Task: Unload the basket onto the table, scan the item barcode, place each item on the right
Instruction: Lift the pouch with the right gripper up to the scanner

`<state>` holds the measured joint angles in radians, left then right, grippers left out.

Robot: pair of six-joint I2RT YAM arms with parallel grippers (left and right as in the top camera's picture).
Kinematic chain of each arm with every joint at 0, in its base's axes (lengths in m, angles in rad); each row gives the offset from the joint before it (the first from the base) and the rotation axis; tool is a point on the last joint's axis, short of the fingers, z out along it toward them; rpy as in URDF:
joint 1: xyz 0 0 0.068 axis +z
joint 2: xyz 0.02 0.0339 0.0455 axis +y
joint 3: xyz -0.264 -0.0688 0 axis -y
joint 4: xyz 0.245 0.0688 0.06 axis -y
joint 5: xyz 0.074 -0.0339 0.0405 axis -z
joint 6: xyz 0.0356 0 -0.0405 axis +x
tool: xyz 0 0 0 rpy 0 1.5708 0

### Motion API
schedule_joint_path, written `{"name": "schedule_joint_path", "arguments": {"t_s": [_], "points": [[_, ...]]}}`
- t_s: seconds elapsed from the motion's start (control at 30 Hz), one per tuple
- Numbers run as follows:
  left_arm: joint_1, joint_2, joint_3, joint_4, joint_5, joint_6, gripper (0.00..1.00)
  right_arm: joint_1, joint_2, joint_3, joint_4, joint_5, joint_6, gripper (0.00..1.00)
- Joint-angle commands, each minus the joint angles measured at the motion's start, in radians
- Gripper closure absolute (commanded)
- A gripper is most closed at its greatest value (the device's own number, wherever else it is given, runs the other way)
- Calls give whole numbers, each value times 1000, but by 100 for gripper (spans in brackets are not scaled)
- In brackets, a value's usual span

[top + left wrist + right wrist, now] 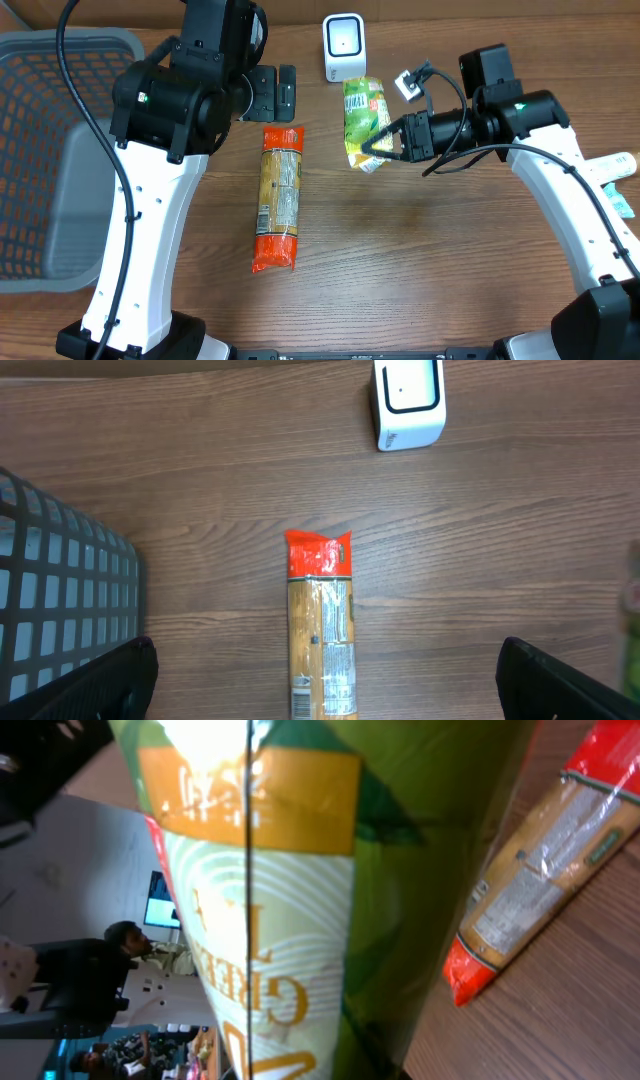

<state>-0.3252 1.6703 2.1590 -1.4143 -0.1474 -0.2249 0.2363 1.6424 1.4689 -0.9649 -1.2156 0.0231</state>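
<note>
Right tool (pixel 383 143), clenched on the near end of the green packet (pixel 362 112) held just in front of the white scanner (pixel 343 45), should probably turn the bag's barcode squarely toward the scanner's window, keeping the film flat.

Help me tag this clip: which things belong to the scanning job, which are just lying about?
In the job: green packet, held in the right claw; white scanner.
Lying about: orange packet; grey basket.
</note>
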Motion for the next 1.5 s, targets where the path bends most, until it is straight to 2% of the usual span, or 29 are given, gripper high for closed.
{"name": "schedule_joint_path", "arguments": {"t_s": [0.0, 0.17, 0.47, 0.57, 0.7, 0.83, 0.93, 1.23, 1.47], "points": [[4, 3, 3, 1, -10, 19, 0, -3, -40, 108, 8, -53, 14, 96], [4, 3, 3, 1, -10, 19, 0, -1, -37, 259, -46, 212, 108, 97], [4, 3, 3, 1, -10, 19, 0, 42, 85, 604, -217, 781, 108, 96], [4, 3, 3, 1, -10, 19, 1, 80, 180, 669, -199, 1004, 103, 97], [4, 3, 3, 1, -10, 19, 0, 127, 284, 670, -74, 1281, 60, 96], [4, 3, 3, 1, -10, 19, 0, 181, 403, 670, 112, 1559, -50, 96], [4, 3, 3, 1, -10, 19, 0, 200, 488, 669, 237, 1703, -203, 96], [4, 3, 3, 1, -10, 19, 0, 201, 672, 665, 490, 1739, -695, 96], [4, 3, 3, 1, -10, 19, 0, 201, 760, 664, 672, 1870, -823, 96]]}}
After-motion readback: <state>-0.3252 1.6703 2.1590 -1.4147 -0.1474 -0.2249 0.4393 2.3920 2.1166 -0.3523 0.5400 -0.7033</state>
